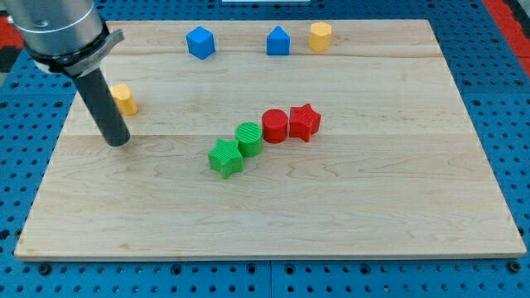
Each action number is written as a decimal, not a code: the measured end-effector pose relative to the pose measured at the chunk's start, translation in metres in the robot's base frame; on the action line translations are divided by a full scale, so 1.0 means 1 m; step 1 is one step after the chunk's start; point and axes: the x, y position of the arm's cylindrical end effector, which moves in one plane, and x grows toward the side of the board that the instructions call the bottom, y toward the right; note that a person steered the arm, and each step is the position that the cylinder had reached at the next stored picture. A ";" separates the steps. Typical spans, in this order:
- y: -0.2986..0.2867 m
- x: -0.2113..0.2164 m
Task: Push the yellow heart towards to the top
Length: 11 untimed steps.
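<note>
The yellow heart (124, 98) lies on the wooden board at the view's left, partly hidden behind my rod. My tip (118, 141) rests on the board just below the heart and slightly to its left, close to it; I cannot tell if they touch. A second yellow block, a rounded hexagon shape (320, 36), stands near the view's top, right of centre.
A blue block (199, 42) and a blue block with a peaked top (278, 40) sit along the view's top. A green star (225, 157), green cylinder (248, 138), red cylinder (275, 126) and red star (304, 122) form a slanted row at centre. The board's left edge (50, 157) is near.
</note>
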 end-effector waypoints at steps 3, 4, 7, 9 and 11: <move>0.013 -0.061; -0.011 -0.050; -0.024 -0.108; -0.057 -0.105; -0.009 -0.113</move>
